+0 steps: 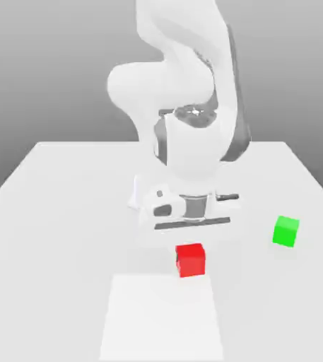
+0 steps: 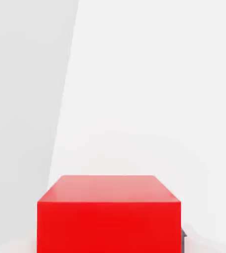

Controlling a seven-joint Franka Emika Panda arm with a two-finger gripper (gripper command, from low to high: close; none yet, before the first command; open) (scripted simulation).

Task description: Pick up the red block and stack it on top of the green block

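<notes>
The red block [image 1: 191, 259] sits low on the white table, directly under the arm's hand. My gripper [image 1: 190, 244] has come down over it and is shut on the red block. In the hand view the red block [image 2: 109, 215] looms very close, and a dark fingertip [image 2: 183, 237] presses against its side. The green block [image 1: 286, 231] stands by itself on the table, off toward the exterior view's right and a little farther back than the red one, untouched.
The white table [image 1: 65, 212] spreads wide around both blocks. A brighter rectangular patch [image 1: 160, 318] lies on it in front of the red block. The arm's bulky body [image 1: 185, 106] rises behind the hand.
</notes>
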